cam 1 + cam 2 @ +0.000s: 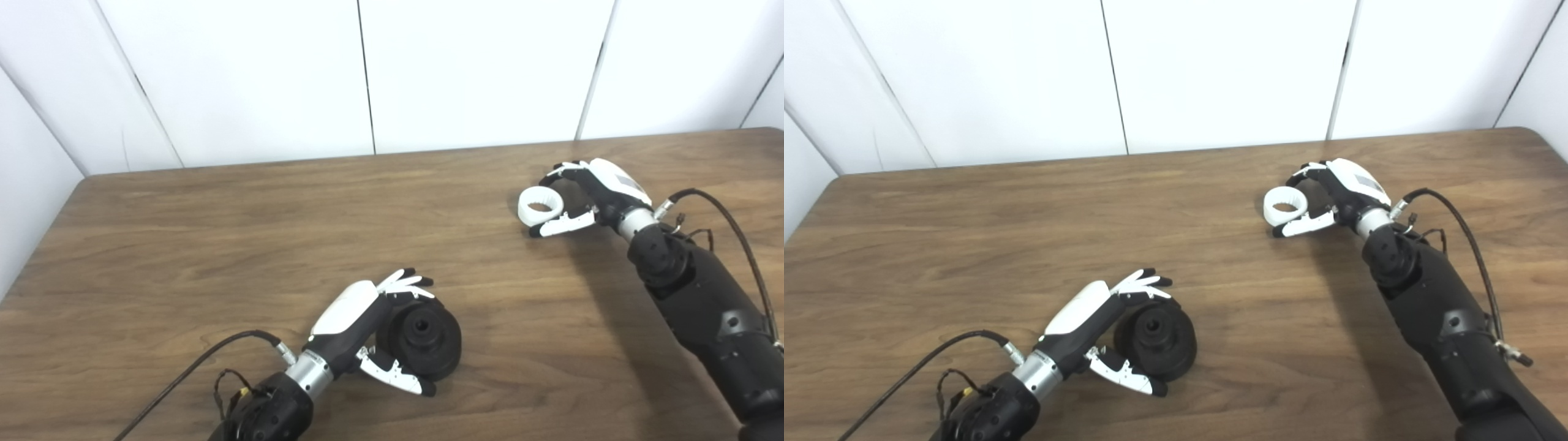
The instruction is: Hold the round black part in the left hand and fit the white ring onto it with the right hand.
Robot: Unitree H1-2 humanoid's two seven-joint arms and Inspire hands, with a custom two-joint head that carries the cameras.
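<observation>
The round black part (422, 337), a thick disc with a raised hub, rests on the table (245, 245) near the front. My left hand (361, 318) wraps it from the left, with its fingers (405, 282) over the far rim and the thumb against the near rim. The white ring (540, 208) lies at the back right, hole facing up. My right hand (582, 196) reaches it from the right, fingers (554, 173) curled over its far side and the thumb pressed along its near edge. Both objects sit low at the tabletop.
Bare wooden tabletop spans the stretch between the two hands and the whole left side. White wall panels (367, 73) stand behind the table's far edge. Cables trail from both wrists.
</observation>
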